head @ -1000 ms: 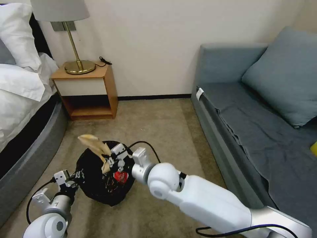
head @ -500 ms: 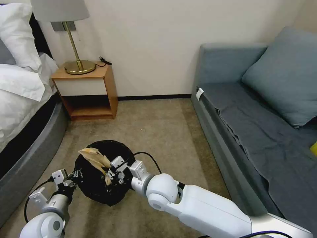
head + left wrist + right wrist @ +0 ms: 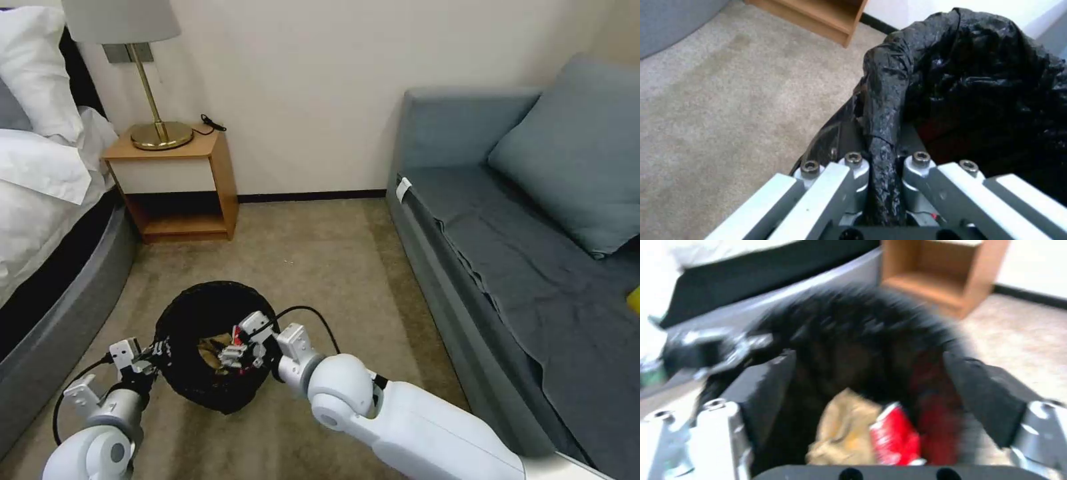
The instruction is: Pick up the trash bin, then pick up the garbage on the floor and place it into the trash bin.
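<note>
Bin (image 3: 200, 313) standing on carpet, left gripper (image 3: 884, 163) pinching its bagged rim | right gripper (image 3: 245, 345) spread wide, empty, over the mouth | tan paper (image 3: 840, 430) and red wrapper (image 3: 893, 436) directly beneath (already inside).

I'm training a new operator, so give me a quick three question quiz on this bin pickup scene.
1. True or false: the left gripper is shut on the trash bin rim.
2. Where is the crumpled tan paper? A) floor B) in the bin C) sofa
3. The right gripper jaws are ____.

Key: 1 true; 2 B; 3 open
</note>
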`<state>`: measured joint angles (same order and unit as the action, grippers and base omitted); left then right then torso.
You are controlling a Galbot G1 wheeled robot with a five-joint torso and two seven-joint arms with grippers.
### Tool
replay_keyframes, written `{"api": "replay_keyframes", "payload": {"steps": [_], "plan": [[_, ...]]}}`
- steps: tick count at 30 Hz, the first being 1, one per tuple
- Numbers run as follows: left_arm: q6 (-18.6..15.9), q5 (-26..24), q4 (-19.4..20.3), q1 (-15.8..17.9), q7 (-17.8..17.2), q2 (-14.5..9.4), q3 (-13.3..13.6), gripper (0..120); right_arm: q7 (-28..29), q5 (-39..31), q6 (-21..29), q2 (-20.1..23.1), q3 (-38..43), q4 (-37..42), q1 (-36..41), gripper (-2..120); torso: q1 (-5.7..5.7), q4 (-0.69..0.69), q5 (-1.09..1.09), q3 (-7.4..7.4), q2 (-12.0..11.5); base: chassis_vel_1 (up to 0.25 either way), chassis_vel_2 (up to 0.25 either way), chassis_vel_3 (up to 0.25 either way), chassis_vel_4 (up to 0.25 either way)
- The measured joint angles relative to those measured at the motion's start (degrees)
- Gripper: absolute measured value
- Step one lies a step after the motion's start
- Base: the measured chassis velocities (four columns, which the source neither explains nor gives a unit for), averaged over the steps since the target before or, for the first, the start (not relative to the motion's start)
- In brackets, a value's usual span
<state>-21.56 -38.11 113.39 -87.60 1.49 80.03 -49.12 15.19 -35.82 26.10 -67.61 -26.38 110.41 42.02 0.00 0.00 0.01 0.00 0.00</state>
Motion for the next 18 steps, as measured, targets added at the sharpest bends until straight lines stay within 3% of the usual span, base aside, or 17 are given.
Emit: {"api": "replay_keyframes", "payload": {"steps": [4, 9, 12, 18], "plan": [[-0.4, -1.0, -0.9, 0.2, -1.0, 0.3, 0.2, 4, -0.6, 1.6, -0.8, 2.7, 5.6, 2.3, 3.9, 99, 0.0, -0.01, 0.01, 0.0, 0.0, 0.0, 0.0, 0.0, 0.0], [-1.1, -2.6, -2.1, 0.5, -2.5, 0.8, 0.2, 4, -1.4, 3.0, -1.5, 6.3, 11.1, 5.4, 9.1, 100, 0.0, -0.02, 0.01, 0.0, 0.0, 0.0, 0.0, 0.0, 0.0], [-3.4, -5.6, -2.9, 1.2, -5.3, 1.4, 0.2, 4, -1.8, 4.9, -2.2, 8.8, 15.9, 8.3, 13.6, 100, 0.0, -0.01, 0.01, 0.0, 0.0, 0.0, 0.0, 0.0, 0.0], [-4.7, -6.2, -4.3, 1.8, -7.0, 1.6, 0.6, 4, -1.4, 9.2, -3.6, 9.3, 23.1, 10.9, 18.9, 100, 0.0, 0.0, 0.0, 0.0, 0.0, 0.0, 0.0, 0.0, 0.0]]}}
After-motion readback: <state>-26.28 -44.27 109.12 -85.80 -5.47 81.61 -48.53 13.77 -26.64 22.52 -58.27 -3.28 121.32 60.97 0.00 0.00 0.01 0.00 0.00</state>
